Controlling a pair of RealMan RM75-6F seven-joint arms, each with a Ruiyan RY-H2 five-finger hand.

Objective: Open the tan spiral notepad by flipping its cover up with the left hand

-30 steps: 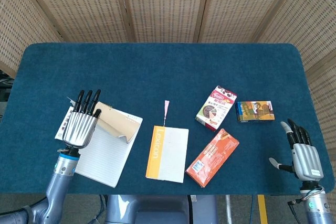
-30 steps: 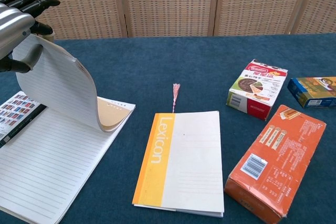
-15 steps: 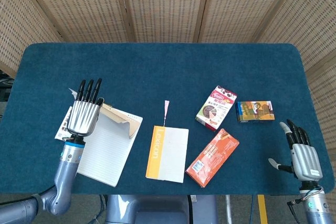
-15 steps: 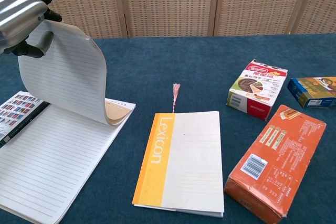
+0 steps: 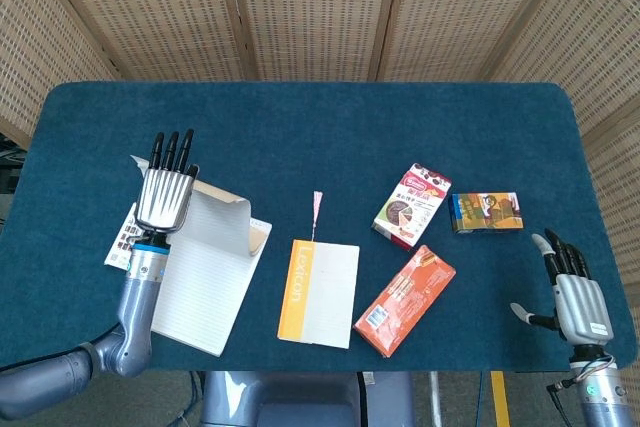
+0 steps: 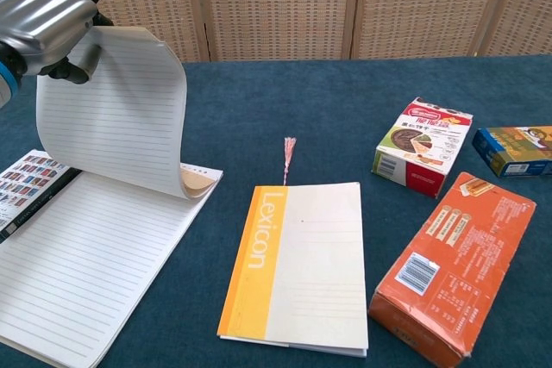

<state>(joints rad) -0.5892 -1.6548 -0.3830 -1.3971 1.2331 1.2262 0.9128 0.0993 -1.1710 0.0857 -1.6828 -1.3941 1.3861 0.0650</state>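
— From the head camera, what did we see?

— The tan spiral notepad lay at the left of the blue table. Our left hand sat over its far edge, fingers pointing away, gripping the raised cover. Our right hand hovered empty at the near right corner, fingers apart. Between them lay the Lexicon notebook, an orange packet and two small boxes.

— And from the chest camera?

— The left hand held the top of the cover, pinched between thumb and fingers. The sheet stood nearly upright, lined side toward us, curling at the bottom where tan showed. Lined pages lay open beneath. We couldn't see the right hand there.
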